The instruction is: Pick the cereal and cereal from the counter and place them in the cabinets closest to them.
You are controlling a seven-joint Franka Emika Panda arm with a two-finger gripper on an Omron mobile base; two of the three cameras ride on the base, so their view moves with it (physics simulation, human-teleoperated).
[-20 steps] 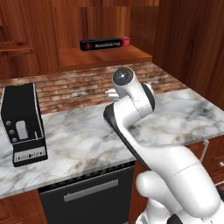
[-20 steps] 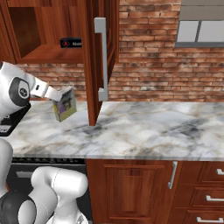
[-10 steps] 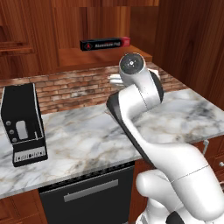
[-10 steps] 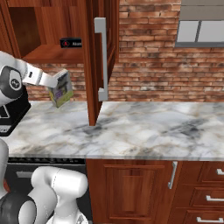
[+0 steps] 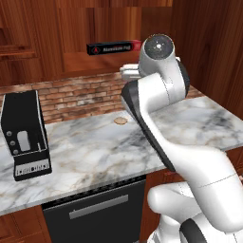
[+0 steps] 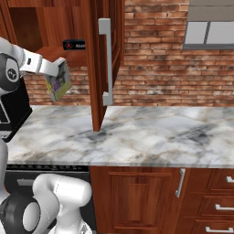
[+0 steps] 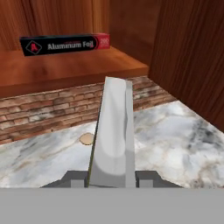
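Gripper (image 7: 112, 177) up in the air w/ the yellow-green cereal box (image 6: 58, 85) pinched between its fingers, jaws narrow and clamped on the box's thin sides, nothing else touching it. Box hangs tilted, above the marble counter (image 6: 137, 137), just left of the open cabinet door (image 6: 98, 59) and a bit below the wooden shelf (image 7: 65, 68). From the hand view the box's narrow grey edge (image 7: 113, 140) points straight at the cabinet opening, shelf ahead and slightly higher, dark side wall on the right. On that shelf sits the black-and-red foil box (image 7: 65, 43), towards the back. Small tan disc (image 5: 121, 120) lies on the counter near the brick wall, well below, no issue. Step in hand looks like the carry up to the shelf: needs more lift first, so the box's bottom clears the shelf lip, then push fwd. Best to level the box before setting down, since it's leaning and could tip on release. Aim for the bare wood in front of the foil box, not into it, and stay off the right wall and the door edge. Let go only once the base sits flat. Black appliance (image 5: 26, 135) stands far left on the counter, out of the way.
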